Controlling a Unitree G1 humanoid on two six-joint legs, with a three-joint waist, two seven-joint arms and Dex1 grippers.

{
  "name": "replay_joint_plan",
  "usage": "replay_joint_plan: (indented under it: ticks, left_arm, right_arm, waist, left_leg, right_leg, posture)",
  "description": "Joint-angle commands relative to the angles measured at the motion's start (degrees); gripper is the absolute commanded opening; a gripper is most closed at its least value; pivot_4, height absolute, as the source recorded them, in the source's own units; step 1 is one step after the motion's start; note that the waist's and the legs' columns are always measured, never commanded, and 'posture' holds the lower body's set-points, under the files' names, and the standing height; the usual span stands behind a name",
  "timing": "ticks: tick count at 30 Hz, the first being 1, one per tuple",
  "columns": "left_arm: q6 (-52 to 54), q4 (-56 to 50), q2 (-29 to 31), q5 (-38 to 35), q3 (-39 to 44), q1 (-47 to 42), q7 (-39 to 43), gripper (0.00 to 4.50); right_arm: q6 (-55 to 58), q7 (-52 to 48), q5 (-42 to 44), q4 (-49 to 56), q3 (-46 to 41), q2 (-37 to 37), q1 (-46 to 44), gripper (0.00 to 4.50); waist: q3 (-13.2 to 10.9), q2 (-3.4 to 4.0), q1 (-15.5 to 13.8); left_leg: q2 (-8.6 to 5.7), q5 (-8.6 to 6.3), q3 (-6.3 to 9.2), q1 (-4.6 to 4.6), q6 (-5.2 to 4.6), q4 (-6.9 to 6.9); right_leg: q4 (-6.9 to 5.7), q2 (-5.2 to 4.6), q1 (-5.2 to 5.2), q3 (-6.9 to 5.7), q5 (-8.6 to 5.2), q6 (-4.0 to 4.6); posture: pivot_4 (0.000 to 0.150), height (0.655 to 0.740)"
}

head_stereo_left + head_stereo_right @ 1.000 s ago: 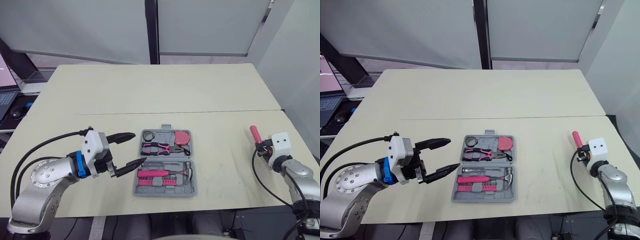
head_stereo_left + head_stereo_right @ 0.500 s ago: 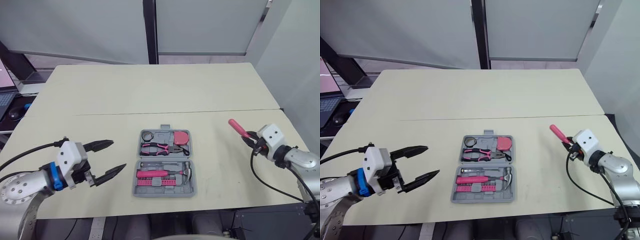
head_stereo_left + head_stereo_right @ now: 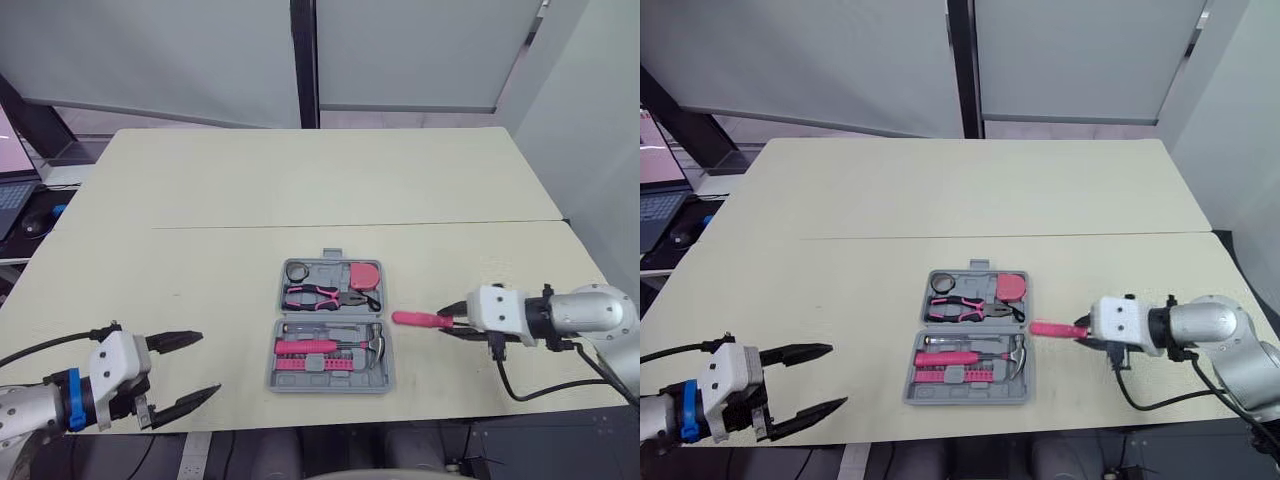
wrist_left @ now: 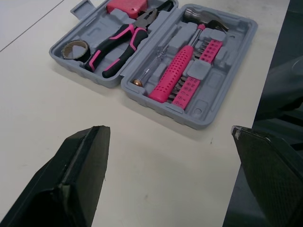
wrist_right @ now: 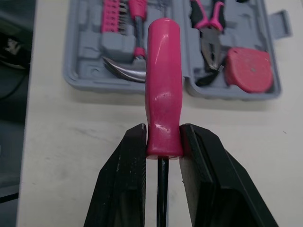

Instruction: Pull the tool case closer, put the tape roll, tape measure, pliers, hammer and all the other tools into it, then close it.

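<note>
I see the tool case (image 3: 328, 327) lying open on the worktop (image 3: 300, 180), near the middle of its front edge, both grey halves facing up. The far half holds the tape roll (image 3: 297, 271) at its left end, the pliers (image 3: 320, 296) across the middle and the pink tape measure (image 3: 365, 273) at its right end. The near half holds the hammer (image 3: 335, 347), its head toward the right, with a row of pink bits (image 3: 310, 365) beside it.

My right hand (image 5: 163, 137) is clamped on a screwdriver (image 3: 412, 319), its fingers (image 5: 128, 161) pinching the base of the pink handle where the black shaft begins. The handle points at the case and ends just beside its right edge, level with the hammer's head. It is held clear of the worktop.

My left hand (image 3: 208, 364) is spread wide and holds nothing. It sits at the front left of the worktop, well apart from the case, fingers pointing toward it.
</note>
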State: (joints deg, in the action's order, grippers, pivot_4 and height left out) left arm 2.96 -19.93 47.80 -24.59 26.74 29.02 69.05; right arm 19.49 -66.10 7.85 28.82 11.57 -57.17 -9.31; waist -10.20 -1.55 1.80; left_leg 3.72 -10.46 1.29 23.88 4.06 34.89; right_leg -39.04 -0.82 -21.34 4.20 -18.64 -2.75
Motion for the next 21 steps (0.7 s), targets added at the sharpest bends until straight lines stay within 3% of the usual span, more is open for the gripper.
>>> replay_joint_plan:
  ticks: [1,8,13,21]
  left_arm:
    - [-0.1,-1.9,0.7,0.6,-1.4,0.4,0.5,4.5]
    - [0.8,-3.7,1.3,1.8,-3.2,0.8,0.0,4.5]
    - [2.3,-5.6,2.2,2.0,-3.0,2.3,0.5,4.5]
    - [2.5,-5.9,3.4,3.7,-2.8,3.7,0.5,4.5]
  right_arm:
    - [9.1,0.7,-1.1,7.5,5.0,1.4,-3.7,0.96]
    - [26.6,5.7,-3.8,12.0,19.6,12.7,-12.5,0.96]
    - [29.6,9.6,-6.9,8.6,27.7,19.4,-16.4,0.96]
    - [33.0,13.3,-7.4,5.1,33.4,26.4,-18.4,0.96]
  waist:
    - [0.0,-0.01,0.0]
    - [0.0,-0.16,0.1]
    - [0.0,-0.2,0.1]
    - [0.1,-0.24,0.1]
  left_leg:
    - [0.0,0.0,-0.01,0.0,0.0,0.0]
    - [0.03,0.0,0.0,0.0,0.0,-0.01]
    - [0.02,-0.01,0.02,0.03,0.01,-0.04]
    - [0.03,-0.01,0.02,0.03,0.01,-0.04]
  right_leg:
    - [0.0,-0.01,0.0,0.0,0.0,0.0]
    - [-0.03,0.0,-0.08,-0.06,-0.02,0.06]
    - [-0.02,-0.01,-0.11,-0.1,0.11,0.29]
    - [-0.02,-0.02,-0.39,-0.11,0.09,0.32]
  posture:
    - [0.15,0.74]
    - [0.15,0.74]
    - [0.15,0.74]
    - [0.15,0.74]
